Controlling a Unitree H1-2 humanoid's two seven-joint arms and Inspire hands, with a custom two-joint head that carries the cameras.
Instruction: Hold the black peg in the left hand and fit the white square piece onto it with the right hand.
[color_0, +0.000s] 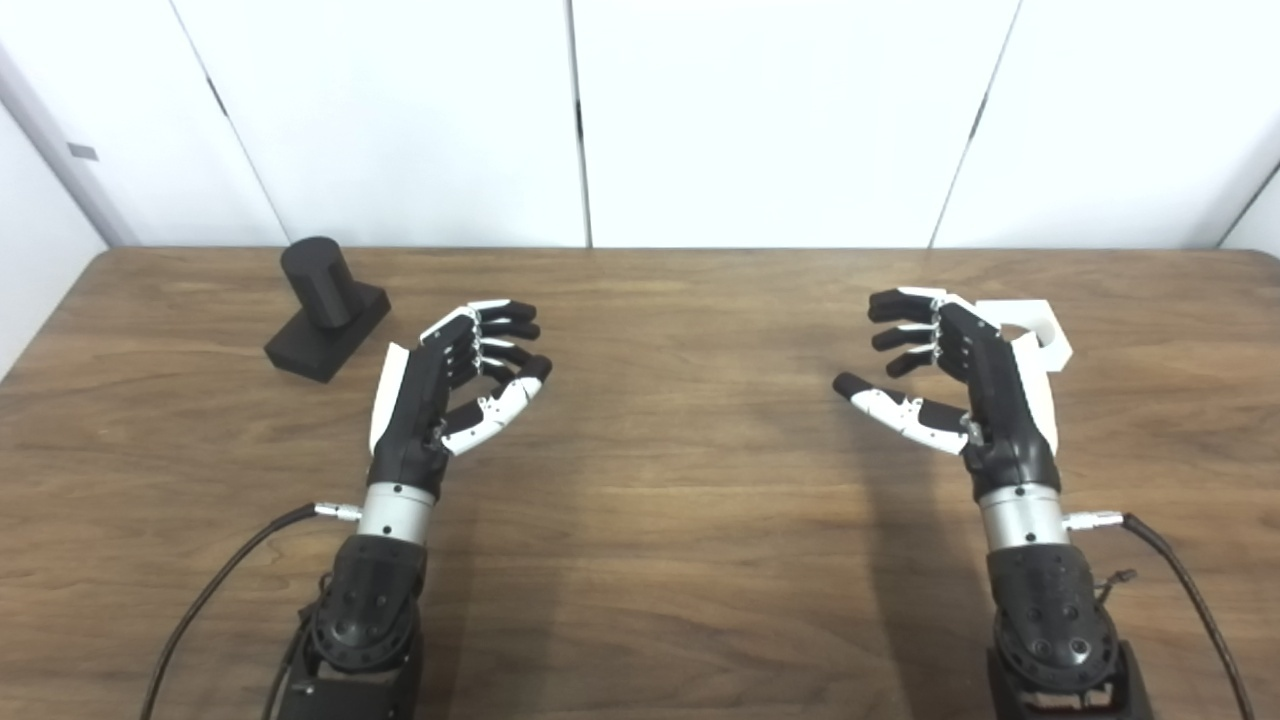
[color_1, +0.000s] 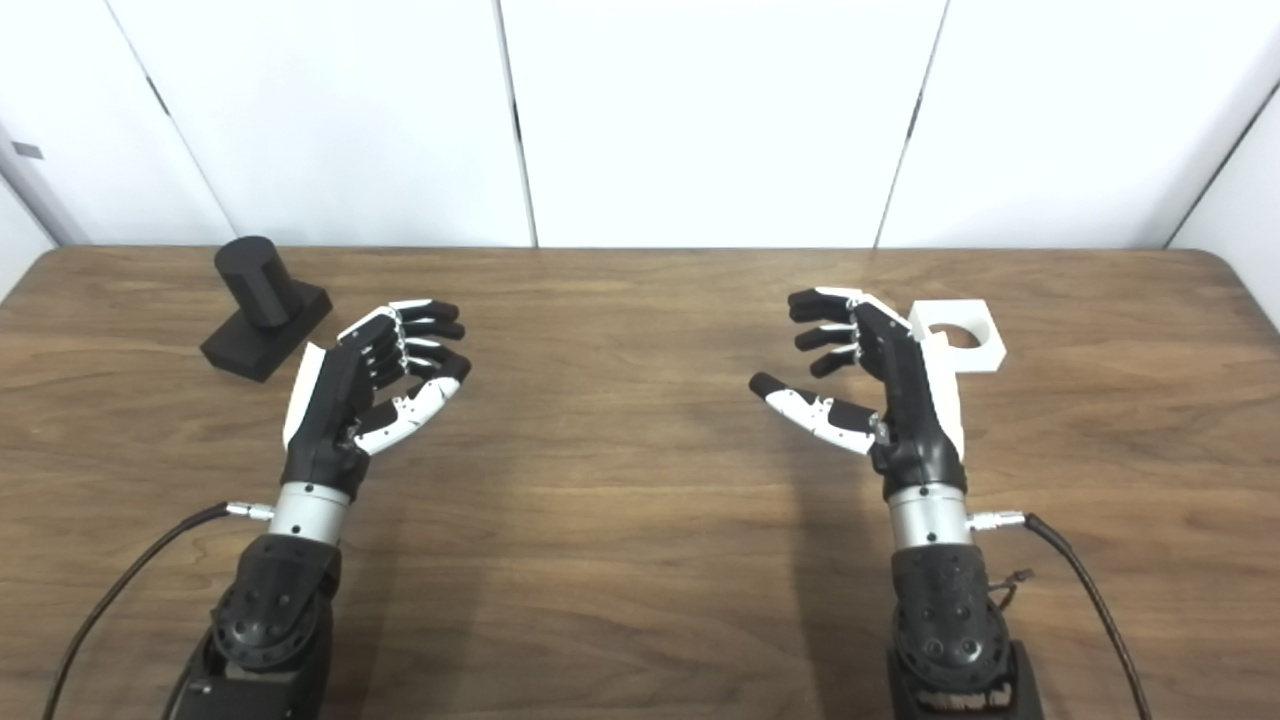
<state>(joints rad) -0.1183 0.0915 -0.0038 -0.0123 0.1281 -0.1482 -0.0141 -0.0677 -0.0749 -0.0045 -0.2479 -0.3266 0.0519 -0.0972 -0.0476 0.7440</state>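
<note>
Nearest to the camera are the two forearms, coming in from the bottom edge with a cable at each wrist; they lie over the wooden table (color_0: 640, 560), well apart, one on each side. Further in, the left hand (color_0: 450, 385) hovers with palm turned inward, fingers curled loosely and thumb apart from them; it holds nothing. The right hand (color_1: 880, 385) mirrors it, fingers bent, thumb stretched toward the centre, also empty; this looks to me like a ready pose, both palms facing each other because the two parts must later meet in the middle. Beyond the left hand, near the far left of the table, stands the peg (color_0: 318, 283), a black cylinder upright on its square black base (color_0: 325, 335); it is near the hand but not touching, so the left hand should reach it with a short move forward and to the left. Just behind the right hand lies the white piece (color_1: 965, 335), flat on the table, its round hole facing up; the hand partly hides it in the left eye view. No step of the task is done yet, in my judgement.
</note>
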